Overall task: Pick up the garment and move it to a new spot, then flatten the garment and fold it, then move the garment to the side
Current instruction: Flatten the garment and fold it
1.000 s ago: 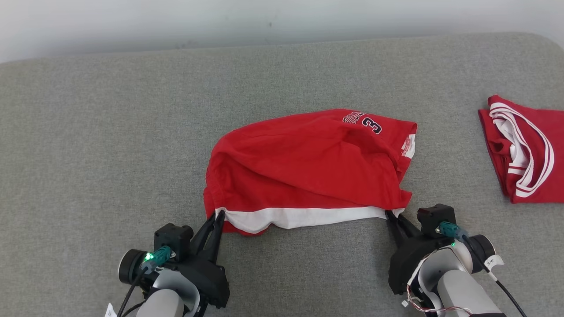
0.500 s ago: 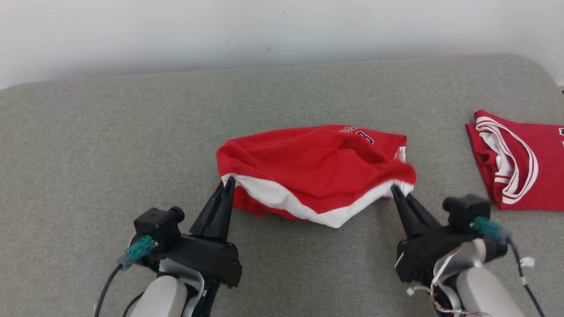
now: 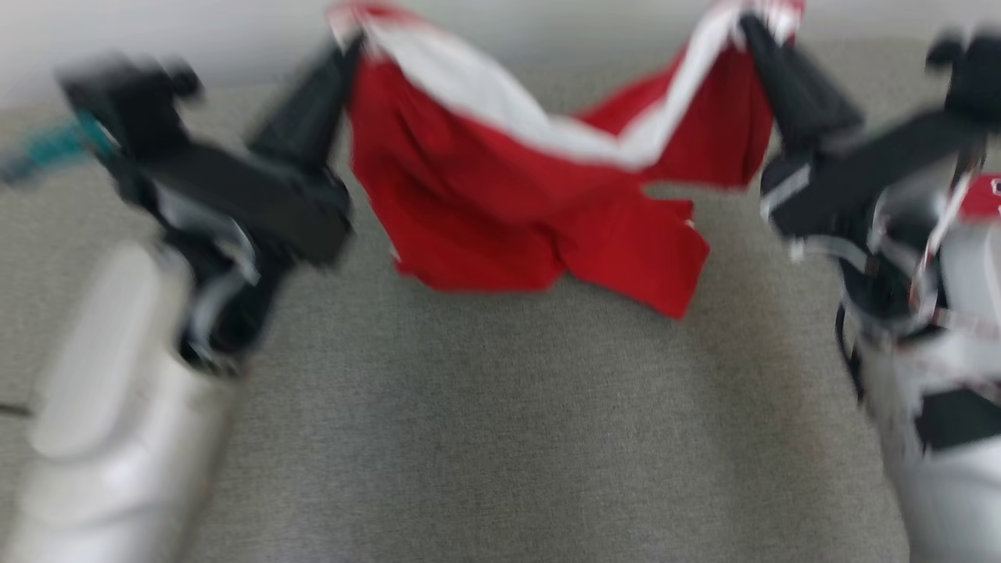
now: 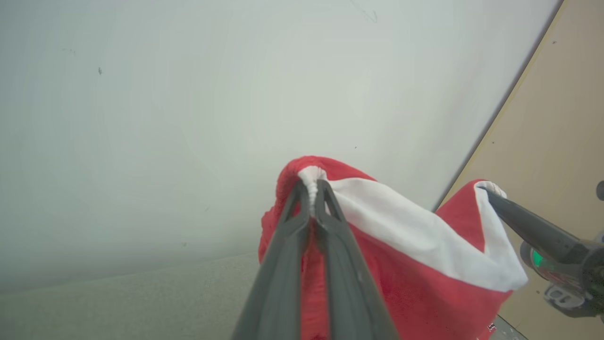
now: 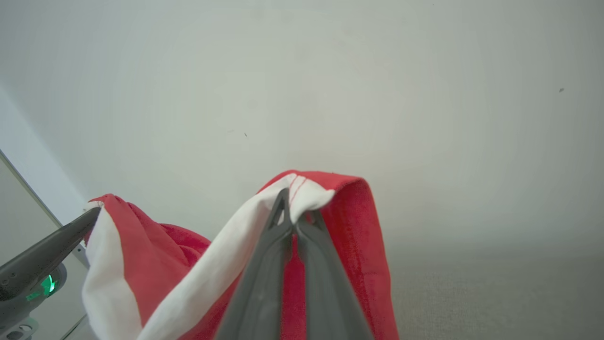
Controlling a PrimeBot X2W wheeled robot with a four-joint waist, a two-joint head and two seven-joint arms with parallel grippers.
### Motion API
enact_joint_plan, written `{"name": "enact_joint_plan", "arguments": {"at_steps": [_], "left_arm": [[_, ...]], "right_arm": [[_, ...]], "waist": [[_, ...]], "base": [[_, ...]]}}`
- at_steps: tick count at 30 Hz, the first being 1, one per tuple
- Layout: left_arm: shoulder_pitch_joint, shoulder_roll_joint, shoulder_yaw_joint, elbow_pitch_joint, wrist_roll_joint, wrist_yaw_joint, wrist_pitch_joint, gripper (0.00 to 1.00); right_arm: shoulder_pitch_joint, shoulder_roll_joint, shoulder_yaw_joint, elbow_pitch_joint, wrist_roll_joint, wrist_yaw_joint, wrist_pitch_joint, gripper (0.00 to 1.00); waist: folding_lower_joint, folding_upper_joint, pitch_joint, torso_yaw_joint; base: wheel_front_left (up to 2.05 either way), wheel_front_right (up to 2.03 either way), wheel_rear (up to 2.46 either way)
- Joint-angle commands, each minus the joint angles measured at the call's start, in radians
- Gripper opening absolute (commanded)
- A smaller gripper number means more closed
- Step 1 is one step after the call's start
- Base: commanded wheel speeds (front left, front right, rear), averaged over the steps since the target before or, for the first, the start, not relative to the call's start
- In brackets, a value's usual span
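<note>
Red cloth with a white band: the garment [image 3: 500, 227] hangs in the air above the grey cushion [image 3: 500, 438], clear of it, sagging in the middle between two held corners.

Left gripper [image 3: 349, 47]: fingers pressed together, pinching the white band at the corner toward the cushion's left end. Right gripper [image 3: 748, 30]: likewise pinching the band's other corner, toward the cushion's right end. Head view is blurred. Wrist views are sharp and show both pinches sitting at the very edge of the band.

Risks, as judged:
- Thin bite at each fingertip. A quick swing or a hard tug apart could pull a corner free, and the garment would drop in a heap on the cushion.
- Band slack between the grips, lower part bunched and doubled. Laid down like this it would land creased and need extra flattening.
- Second red cloth [image 3: 984, 195] lies at the cushion's right edge. A set-down too far that way would overlap the two.
</note>
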Motion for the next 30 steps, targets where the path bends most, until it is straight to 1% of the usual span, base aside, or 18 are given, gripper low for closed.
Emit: {"name": "enact_joint_plan", "arguments": {"at_steps": [1,3,6,9,11,16,18,20,21,26,28,30], "left_arm": [[-0.098,0.034,0.025,0.006,0.013,0.014,0.027,0.0],[-0.21,0.063,0.048,0.015,0.033,0.023,0.042,0.0],[-0.374,0.099,0.074,0.025,0.073,0.036,0.032,0.0],[-0.524,0.113,0.1,0.046,0.115,0.049,-0.014,0.0],[-0.618,0.118,0.109,0.061,0.143,0.057,-0.056,0.0],[-0.774,0.115,0.116,0.107,0.198,0.053,-0.181,0.0],[-0.791,0.103,0.124,0.137,0.197,0.053,-0.223,0.0],[-0.775,0.094,0.121,0.171,0.191,0.044,-0.251,0.0],[-0.775,0.094,0.121,0.171,0.191,0.044,-0.251,0.0],[-0.65,0.074,0.094,0.251,0.159,0.022,-0.293,0.0],[-0.574,0.067,0.081,0.269,0.142,0.012,-0.305,0.0],[-0.494,0.065,0.064,0.273,0.117,0.006,-0.313,0.0]], "right_arm": [[-0.124,-0.005,0.007,0.048,-0.01,-0.002,0.016,0.0],[-0.26,0.007,0.01,0.117,-0.022,-0.002,0.011,0.0],[-0.461,0.018,0.011,0.223,-0.049,-0.002,-0.033,0.0],[-0.633,0.034,-0.003,0.311,-0.077,-0.002,-0.128,0.0],[-0.733,0.028,-0.014,0.351,-0.109,-0.002,-0.209,0.0],[-0.907,0.021,-0.053,0.448,-0.166,-0.002,-0.407,0.0],[-0.93,0.017,-0.048,0.485,-0.18,-0.002,-0.46,0.0],[-0.921,0.017,-0.032,0.526,-0.173,-0.002,-0.477,0.0],[-0.921,0.017,-0.032,0.526,-0.173,-0.002,-0.477,0.0],[-0.833,-0.002,0.08,0.601,-0.137,-0.002,-0.479,0.0],[-0.774,-0.02,0.148,0.606,-0.11,-0.002,-0.469,0.0],[-0.706,-0.055,0.204,0.598,-0.083,-0.002,-0.452,0.0]], "waist": [[0.0,-0.0001,0.155,-0.076],[0.0,-0.0001,0.232,-0.1],[0.0,-0.0001,0.342,-0.129],[0.0,-0.0001,0.425,-0.143],[0.0,-0.0001,0.464,-0.145],[0.0,-0.0001,0.516,-0.135],[0.0,-0.0001,0.528,-0.128],[0.0,-0.0001,0.537,-0.122],[0.0,-0.0001,0.537,-0.122],[0.0,-0.0001,0.539,-0.1],[0.0,-0.0001,0.523,-0.093],[0.0,-0.0001,0.498,-0.085]], "base": [[0.0,0.0,0.0],[0.0,0.0,0.0],[0.0,0.0,0.0],[0.0,0.0,0.0],[0.0,0.0,0.0],[0.0,0.0,0.0],[0.0,0.0,0.0],[0.0,0.0,0.0],[0.0,0.0,0.0],[0.0,0.0,0.0],[0.0,0.0,0.0],[0.0,0.0,0.0]]}}
